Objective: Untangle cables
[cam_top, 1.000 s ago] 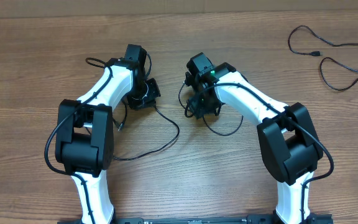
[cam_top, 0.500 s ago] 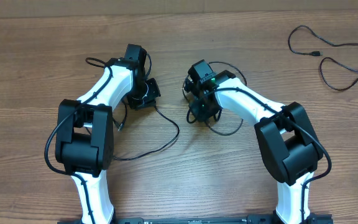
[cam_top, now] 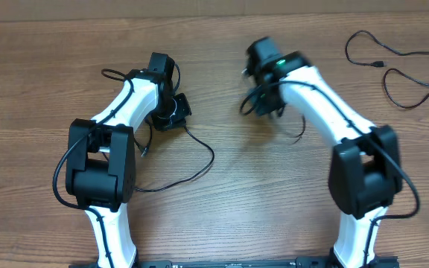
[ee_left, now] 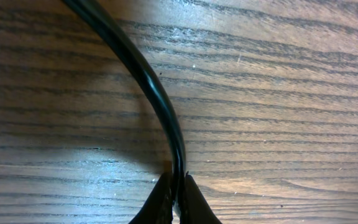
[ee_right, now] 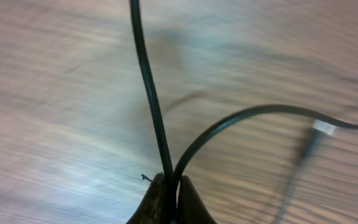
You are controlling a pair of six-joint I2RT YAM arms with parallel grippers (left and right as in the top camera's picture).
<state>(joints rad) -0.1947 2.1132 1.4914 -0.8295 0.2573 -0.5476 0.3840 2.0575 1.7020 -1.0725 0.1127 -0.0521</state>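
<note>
Table (cam_top: 267, 201) lies open at centre; a cable loop (cam_top: 213, 155) crosses its left part

Brown wood-grain table (cam_top: 259, 216), soft glare.

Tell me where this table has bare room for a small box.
Free: the near middle of the wooden table, between the white left arm and white right arm; the strip left of the left arm. Crowded: around the left gripper and right gripper, both gripping thin black cable, and the far-right corner with its loose black cable.
</note>
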